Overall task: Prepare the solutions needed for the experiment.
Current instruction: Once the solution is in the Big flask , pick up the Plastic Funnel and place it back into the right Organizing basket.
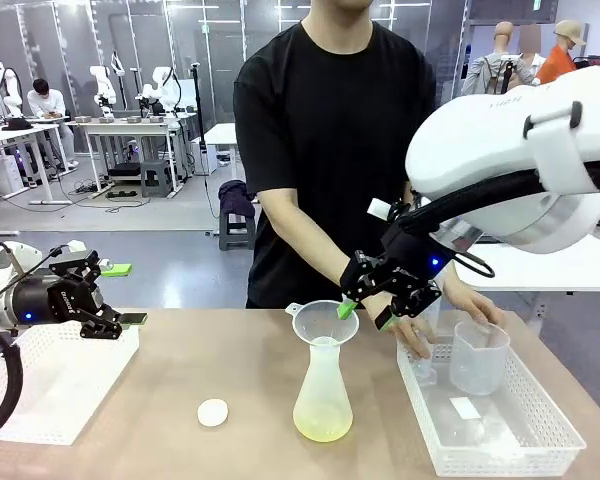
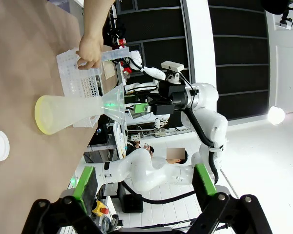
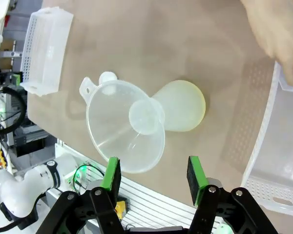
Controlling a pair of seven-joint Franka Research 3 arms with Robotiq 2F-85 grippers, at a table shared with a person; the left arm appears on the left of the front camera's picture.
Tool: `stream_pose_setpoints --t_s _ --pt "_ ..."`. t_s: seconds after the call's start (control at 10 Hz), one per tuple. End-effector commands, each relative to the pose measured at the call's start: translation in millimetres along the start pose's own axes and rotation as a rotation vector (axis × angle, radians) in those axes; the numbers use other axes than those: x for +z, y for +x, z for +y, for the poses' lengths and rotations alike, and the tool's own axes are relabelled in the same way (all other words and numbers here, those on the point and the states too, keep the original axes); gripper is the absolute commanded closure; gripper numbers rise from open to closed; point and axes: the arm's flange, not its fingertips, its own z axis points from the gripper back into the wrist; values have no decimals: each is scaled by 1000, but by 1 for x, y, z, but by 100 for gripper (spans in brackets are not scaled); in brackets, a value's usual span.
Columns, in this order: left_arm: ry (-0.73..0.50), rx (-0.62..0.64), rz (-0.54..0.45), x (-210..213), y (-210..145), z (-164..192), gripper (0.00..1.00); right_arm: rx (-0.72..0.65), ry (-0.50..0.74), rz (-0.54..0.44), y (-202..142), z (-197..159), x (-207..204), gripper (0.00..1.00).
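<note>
**A little solution in the flask, funnel in place**

A little pale yellow-green solution (image 1: 322,430) is seen at the bottom of the flask (image 1: 322,385), mid-worktop (image 1: 180,370), with a funnel (image 1: 324,322) seated in its neck. More pouring is judged to be needed. The right pincer (image 1: 368,312) is open and empty, just beside the funnel's rim. The left pincer (image 1: 120,295) is open over a basket (image 1: 50,400) at the worktop's left edge. A hand (image 1: 418,338) is rested in the tray (image 1: 500,455), near a beaker (image 1: 478,355). Open room is found between flask and basket, apart from a small cap (image 1: 212,412).
</note>
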Motion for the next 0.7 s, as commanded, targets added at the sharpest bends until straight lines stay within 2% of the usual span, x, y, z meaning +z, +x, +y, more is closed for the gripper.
stream_pose_setpoints --t_s 0.0,0.5,0.6 --pt "-11 -4 -9 -1 1 -2 0 -43 -63 -31 1 9 -13 31" --pt "-11 -4 -9 -1 1 -2 0 -112 -78 -58 -6 0 -41 31" --pt "-11 -4 -9 -1 1 -2 0 -108 -60 -73 -6 -1 -43 45"
